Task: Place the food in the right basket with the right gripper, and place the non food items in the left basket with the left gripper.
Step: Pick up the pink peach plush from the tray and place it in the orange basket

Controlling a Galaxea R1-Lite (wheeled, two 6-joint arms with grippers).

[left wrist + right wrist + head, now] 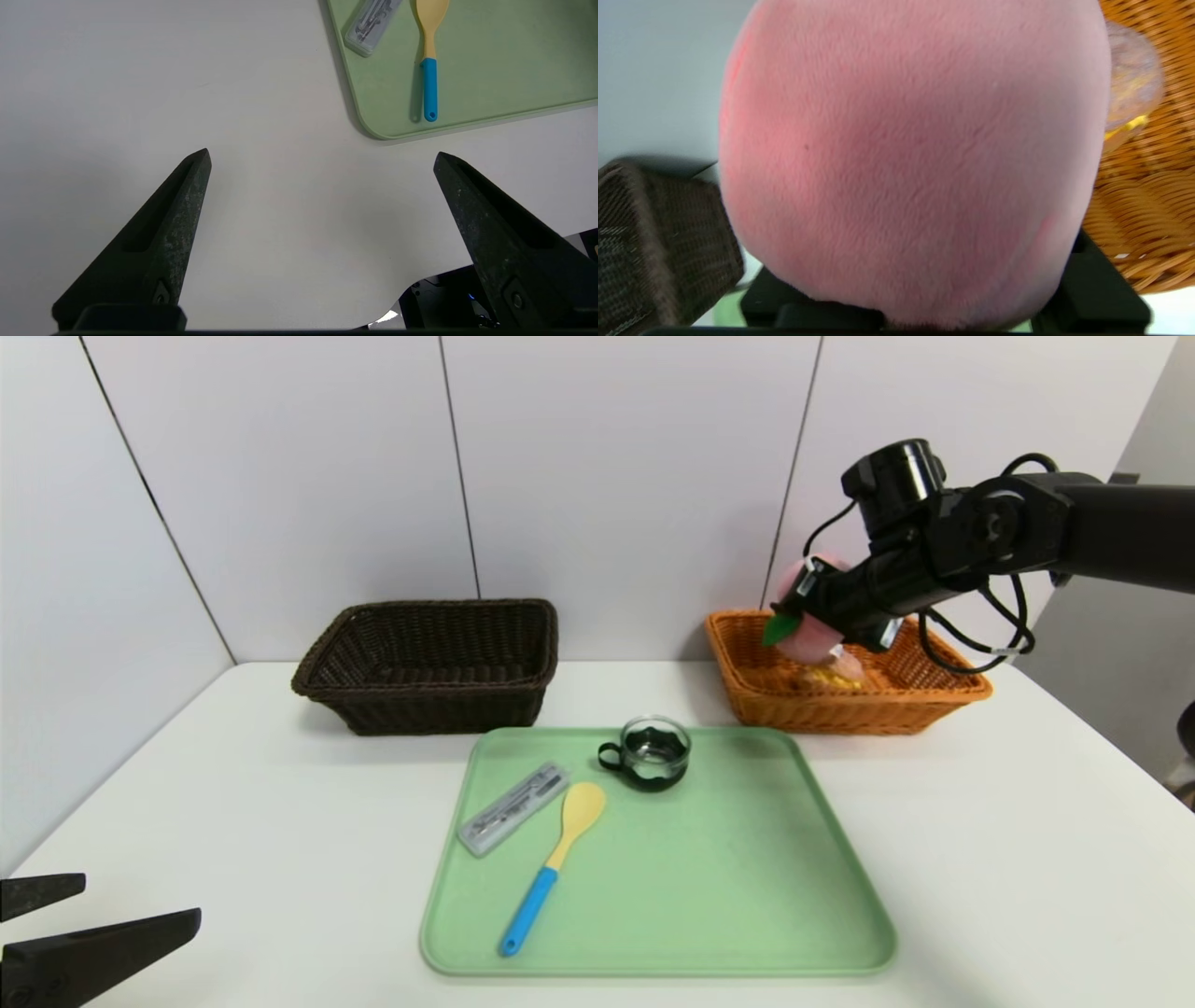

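One peach (pixel 810 639) in right gripper's (pixel 834 607) grasp, above basket's (pixel 840 714) 10 o'clock side, basket middle roughly 4 o'clock from it, so likely ease that way before release; left gripper (pixel 140 896) idle, spread wide, 9 o'clock of tray (pixel 728 896).

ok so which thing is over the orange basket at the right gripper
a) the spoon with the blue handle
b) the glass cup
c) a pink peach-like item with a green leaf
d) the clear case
c, the pink peach-like item with its green leaf shows at the right gripper, above the orange basket
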